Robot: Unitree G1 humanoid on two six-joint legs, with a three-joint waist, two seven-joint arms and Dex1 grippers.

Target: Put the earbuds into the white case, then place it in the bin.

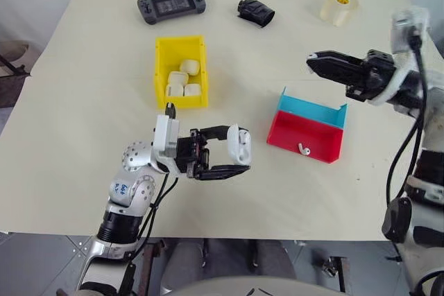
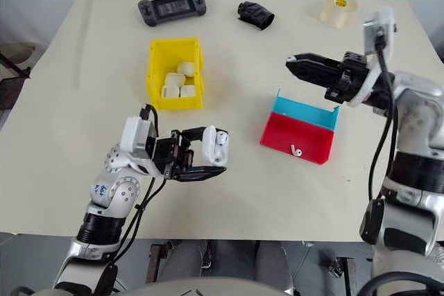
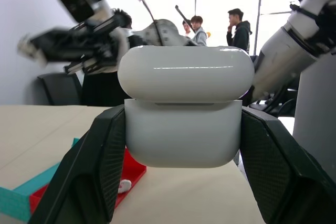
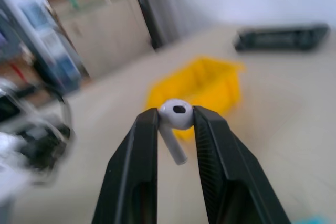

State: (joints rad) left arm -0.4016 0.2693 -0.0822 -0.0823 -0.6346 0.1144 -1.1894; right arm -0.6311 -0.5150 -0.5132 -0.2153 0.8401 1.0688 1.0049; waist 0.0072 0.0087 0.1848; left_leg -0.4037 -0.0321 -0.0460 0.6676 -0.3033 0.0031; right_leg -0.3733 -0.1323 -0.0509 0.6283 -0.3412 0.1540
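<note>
On the cream table (image 1: 83, 171), toward its left half, the bin (image 1: 181, 72) stands upright with several creamy-white cases (image 1: 182, 80) heaped inside it. Beyond it, at the far edge, lies a dark handheld game console (image 1: 171, 5). Just in front of the bin, raised off the tabletop, the left gripper (image 1: 232, 154) has its two black fingers clamped on the sides of the white case (image 1: 238, 145); the left wrist view shows the case (image 3: 184, 114) wedged between the pads with its rounded lid swung open at the hinge. A black crumpled object (image 1: 256, 12) rests at the far edge near the middle of the table. To the right of the held case sits a red tray (image 1: 305, 138) with a blue tray (image 1: 312, 110) touching its far side, and one of the earbuds (image 1: 303, 149) lies alone on the red tray's floor near its front wall. Above and beyond the trays, the right gripper (image 1: 313, 60) hangs in the air pointing left toward the bin, its fingers pinching the other earbud (image 4: 176, 116) by the head, stem hanging free between them. A roll of clear tape (image 1: 339, 7) sits at the far right corner. In the left wrist view, a few people (image 3: 218, 27) stand in the background by bright windows.
</note>
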